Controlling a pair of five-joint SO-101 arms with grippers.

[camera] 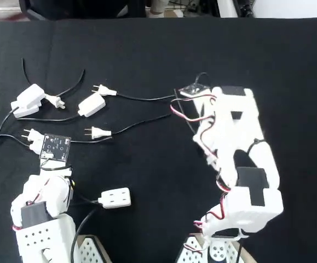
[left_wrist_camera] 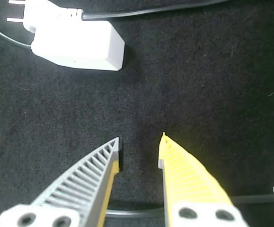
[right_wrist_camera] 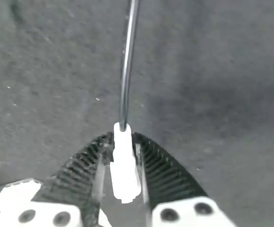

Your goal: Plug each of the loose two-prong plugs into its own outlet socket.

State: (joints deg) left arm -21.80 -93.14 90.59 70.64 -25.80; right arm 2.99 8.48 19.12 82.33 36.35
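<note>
Black cloth table (camera: 147, 49). Right gripper (right_wrist_camera: 122, 137) clamped tight on white plug (right_wrist_camera: 124, 170); black cord (right_wrist_camera: 127, 61) runs straight ahead from fingertips. Left gripper (left_wrist_camera: 140, 139) partly open, holding nothing, over bare cloth. White block (left_wrist_camera: 80, 45) ahead of it, second plug (left_wrist_camera: 32, 10) just beyond block. Outlet socket (camera: 116, 198) beside left arm.

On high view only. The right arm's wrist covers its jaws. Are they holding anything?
Observer: Yes. In the right wrist view the right jaws are shut on a white plug, with its black cord leading straight out ahead.
Operator: And the left jaws? Same problem, the wrist is in the way.
Observer: Open, nothing between them. In the left wrist view there is just bare black cloth in the gap.
</note>
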